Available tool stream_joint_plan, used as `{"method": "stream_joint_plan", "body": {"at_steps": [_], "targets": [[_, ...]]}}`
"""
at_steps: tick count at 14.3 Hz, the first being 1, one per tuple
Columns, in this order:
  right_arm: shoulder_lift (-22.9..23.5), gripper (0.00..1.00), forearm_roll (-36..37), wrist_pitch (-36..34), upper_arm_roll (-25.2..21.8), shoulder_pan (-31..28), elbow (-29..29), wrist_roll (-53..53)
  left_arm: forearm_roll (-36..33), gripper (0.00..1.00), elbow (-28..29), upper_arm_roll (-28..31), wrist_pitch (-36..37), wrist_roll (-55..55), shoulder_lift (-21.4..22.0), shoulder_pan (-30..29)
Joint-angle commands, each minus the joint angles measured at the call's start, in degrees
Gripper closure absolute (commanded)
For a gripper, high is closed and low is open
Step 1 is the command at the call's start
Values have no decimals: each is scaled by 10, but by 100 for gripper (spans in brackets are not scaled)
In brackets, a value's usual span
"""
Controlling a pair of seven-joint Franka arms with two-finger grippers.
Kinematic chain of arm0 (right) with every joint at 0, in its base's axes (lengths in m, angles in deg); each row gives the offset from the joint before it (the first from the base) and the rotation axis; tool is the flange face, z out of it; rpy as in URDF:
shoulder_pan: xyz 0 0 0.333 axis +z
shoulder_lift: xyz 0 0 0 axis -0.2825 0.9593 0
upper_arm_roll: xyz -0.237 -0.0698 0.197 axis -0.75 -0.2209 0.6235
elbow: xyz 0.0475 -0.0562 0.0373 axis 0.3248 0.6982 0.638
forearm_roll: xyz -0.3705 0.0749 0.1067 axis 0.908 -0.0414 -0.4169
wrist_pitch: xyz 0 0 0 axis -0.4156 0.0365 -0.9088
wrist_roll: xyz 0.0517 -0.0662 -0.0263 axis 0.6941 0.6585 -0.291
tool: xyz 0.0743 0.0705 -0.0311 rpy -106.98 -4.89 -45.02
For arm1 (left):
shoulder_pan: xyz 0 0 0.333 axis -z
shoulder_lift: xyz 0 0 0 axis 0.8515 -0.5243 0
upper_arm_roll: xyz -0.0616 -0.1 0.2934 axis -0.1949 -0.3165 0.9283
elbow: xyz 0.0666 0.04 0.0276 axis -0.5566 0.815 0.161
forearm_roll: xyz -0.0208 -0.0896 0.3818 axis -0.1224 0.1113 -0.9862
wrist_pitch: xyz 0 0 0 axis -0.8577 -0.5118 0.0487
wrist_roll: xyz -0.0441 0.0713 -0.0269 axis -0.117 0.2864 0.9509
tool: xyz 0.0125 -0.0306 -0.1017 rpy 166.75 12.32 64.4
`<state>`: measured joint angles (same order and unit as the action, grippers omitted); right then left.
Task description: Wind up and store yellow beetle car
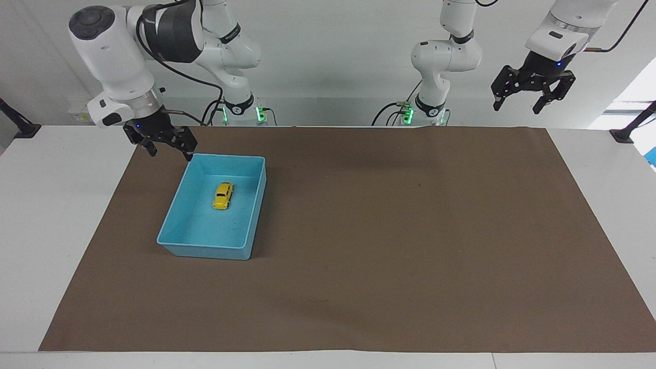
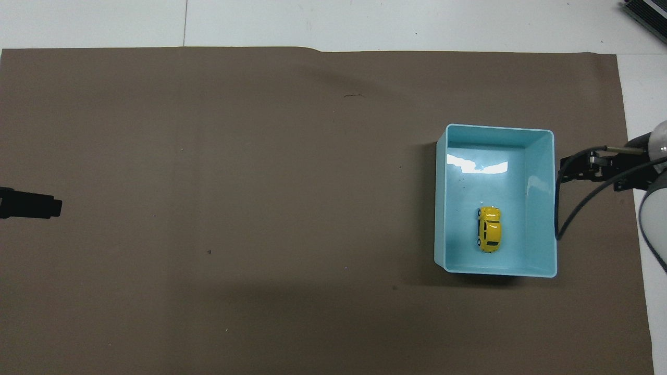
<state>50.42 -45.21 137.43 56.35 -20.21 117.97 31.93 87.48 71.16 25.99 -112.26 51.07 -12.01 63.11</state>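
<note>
The yellow beetle car [image 1: 223, 195] [image 2: 490, 236] lies on its wheels on the floor of the blue bin [image 1: 205, 249] [image 2: 495, 127], in the half nearer the robots. My right gripper [image 1: 171, 152] [image 2: 570, 169] hangs open and empty in the air. It is outside the bin, over the mat just off the bin's corner at the right arm's end, and touches nothing. My left gripper [image 1: 516, 107] [image 2: 31, 203] waits open and empty, raised high over the left arm's end of the table.
A brown mat [image 1: 389, 246] [image 2: 260, 208] covers most of the white table [image 1: 56, 205]. The right arm's black cable [image 2: 568, 213] hangs beside the bin's wall.
</note>
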Motion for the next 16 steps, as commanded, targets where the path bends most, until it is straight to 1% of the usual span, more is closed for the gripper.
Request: {"method": "stream_joint_plan", "body": {"at_steps": [1,2,4,16], "targets": [[16,0,-23,-75,4,-17,-75,13,1,0,-12,-8,15,-5,-1,-14],[14,0,-32,-70,3,-17,-70,14,1,0,-12,-8,15,-5,-1,-14],[0,0,-23,-46,3,-10,-39,25,1,0,-12,-8,15,-5,-1,-15],[-2,0,-22,-46,5,-10,-38,27,1,0,-12,-8,16,-5,-1,-15]]}}
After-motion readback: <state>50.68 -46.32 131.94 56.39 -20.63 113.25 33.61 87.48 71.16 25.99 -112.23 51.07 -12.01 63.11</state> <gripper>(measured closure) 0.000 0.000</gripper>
